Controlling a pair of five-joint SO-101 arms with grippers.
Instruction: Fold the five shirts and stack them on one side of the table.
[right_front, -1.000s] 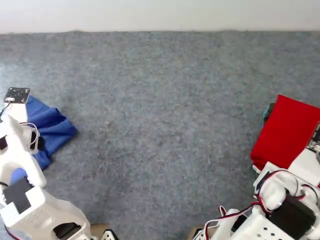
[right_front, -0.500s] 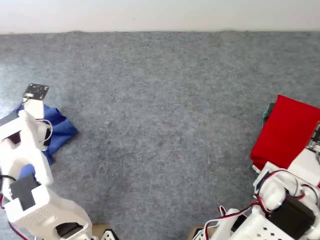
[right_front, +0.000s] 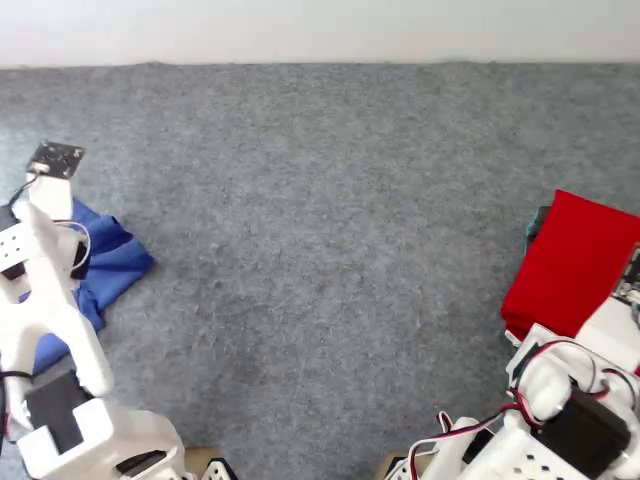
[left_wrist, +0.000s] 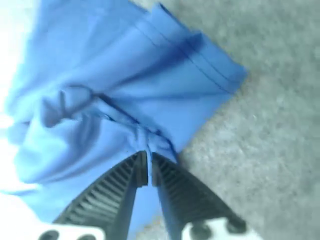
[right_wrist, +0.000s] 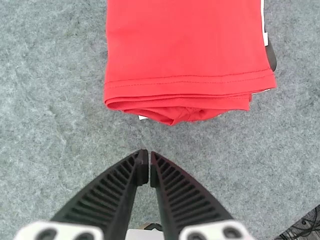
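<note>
Blue shirt (right_front: 115, 262) bunches at table's (right_front: 340, 220) left edge.

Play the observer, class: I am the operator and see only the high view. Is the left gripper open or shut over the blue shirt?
Observer: Shut. The left gripper has its tips at a crease of the blue shirt; whether cloth is pinched, I cannot tell.
Operator: And the right gripper?
Observer: The right gripper is shut too, over grey mat, just short of the folded red shirt.
Operator: Anything under the red one?
Observer: A white edge pokes out beneath it.
</note>
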